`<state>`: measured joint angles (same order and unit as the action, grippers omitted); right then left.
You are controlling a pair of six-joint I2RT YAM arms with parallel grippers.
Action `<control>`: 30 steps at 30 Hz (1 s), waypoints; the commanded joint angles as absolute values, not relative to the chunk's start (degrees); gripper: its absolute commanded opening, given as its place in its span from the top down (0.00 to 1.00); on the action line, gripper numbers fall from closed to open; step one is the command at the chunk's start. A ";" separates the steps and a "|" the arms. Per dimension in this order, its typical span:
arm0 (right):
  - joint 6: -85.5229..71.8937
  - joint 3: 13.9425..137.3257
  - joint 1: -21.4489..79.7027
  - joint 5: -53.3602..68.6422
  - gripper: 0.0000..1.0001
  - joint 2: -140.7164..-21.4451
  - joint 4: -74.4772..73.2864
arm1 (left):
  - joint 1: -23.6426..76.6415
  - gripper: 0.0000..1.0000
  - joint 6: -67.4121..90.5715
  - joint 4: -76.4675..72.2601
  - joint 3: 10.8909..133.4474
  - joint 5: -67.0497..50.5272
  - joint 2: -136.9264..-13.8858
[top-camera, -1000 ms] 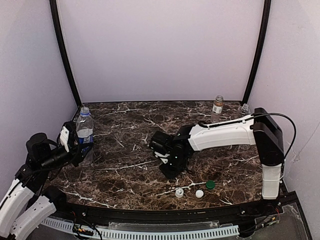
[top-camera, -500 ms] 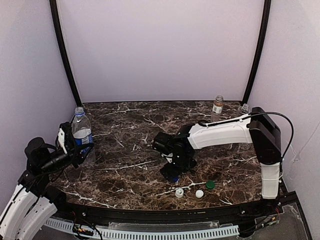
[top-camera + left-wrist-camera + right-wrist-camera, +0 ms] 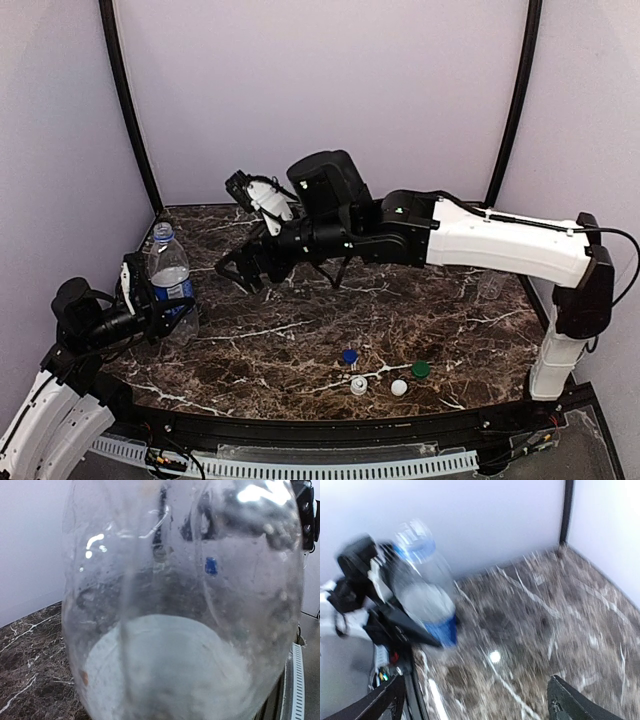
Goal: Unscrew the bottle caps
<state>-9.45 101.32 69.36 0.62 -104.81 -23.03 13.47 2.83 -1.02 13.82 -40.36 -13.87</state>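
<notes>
A clear bottle with a blue label [image 3: 170,278] stands upright at the table's left, its neck bare, with my left gripper [image 3: 152,308] closed round its lower body. In the left wrist view the bottle [image 3: 185,605] fills the frame and hides the fingers. Loose caps lie near the front edge: blue [image 3: 349,355], green [image 3: 421,369] and two white [image 3: 358,385] [image 3: 399,387]. My right gripper [image 3: 240,270] hangs open and empty above the back left of the table, right of the bottle. Its blurred wrist view shows that bottle [image 3: 427,595] ahead of the right gripper [image 3: 475,705], whose fingertips [image 3: 385,700] stand wide apart.
The long white right arm [image 3: 500,240] stretches across the back of the marble table [image 3: 300,330]. The base of a plain clear bottle [image 3: 490,287] shows just below it at the right. Black frame posts [image 3: 128,110] stand in both back corners.
My right gripper opened, left the blue cap on the table near the other caps, then rose and swung to the back left. The left arm barely moved the bottle.
</notes>
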 commanded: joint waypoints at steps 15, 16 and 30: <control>-10.81 126.05 72.06 9.04 0.28 -124.96 2.40 | 12.69 0.60 3.55 -3.60 12.74 -43.99 -13.12; -11.07 125.84 72.07 8.92 0.31 -125.09 2.31 | 12.66 0.60 3.58 -3.65 12.74 -44.05 -13.11; -11.48 130.37 71.88 7.68 0.44 -129.21 -5.20 | 12.66 0.59 3.39 -3.60 12.74 -43.95 -13.52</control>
